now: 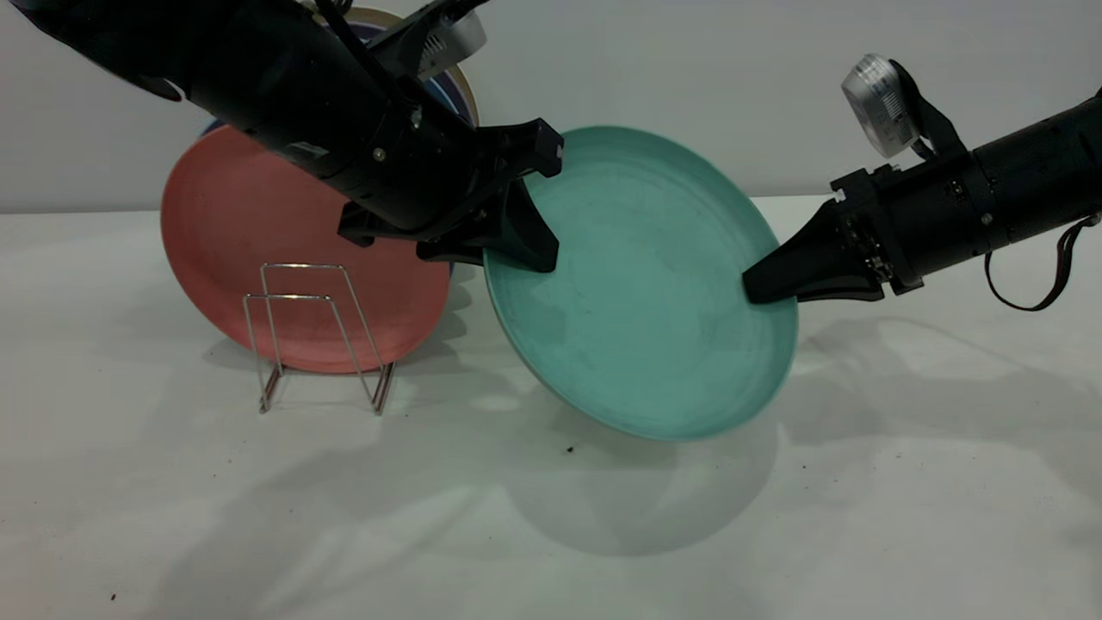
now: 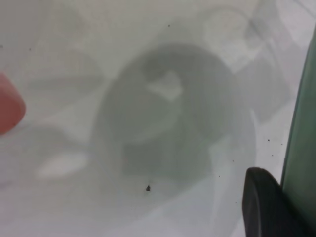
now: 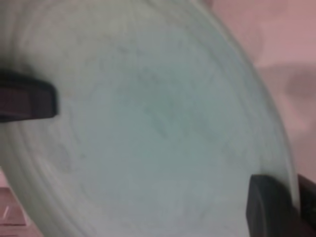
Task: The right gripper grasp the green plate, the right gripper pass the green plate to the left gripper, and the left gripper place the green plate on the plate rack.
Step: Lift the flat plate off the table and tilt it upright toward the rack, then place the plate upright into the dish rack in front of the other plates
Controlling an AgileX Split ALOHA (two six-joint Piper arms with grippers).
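The green plate [image 1: 646, 293] hangs tilted above the table, its face toward the exterior camera. My right gripper [image 1: 758, 288] is shut on its right rim; in the right wrist view one finger [image 3: 271, 207] lies on the plate [image 3: 148, 123] and the other sits behind the rim. My left gripper [image 1: 516, 245] is shut on the upper left rim, and its finger [image 2: 264, 202] presses against the plate's edge [image 2: 303, 138]. The plate rack [image 1: 314, 336] stands to the left on the table, its front loops bare.
A salmon-pink plate [image 1: 232, 224] stands upright just behind the rack's front loops. Dark blue plates [image 1: 456, 90] show behind it, mostly hidden by the left arm. The white table [image 1: 551, 534] spreads out in front and below the held plate.
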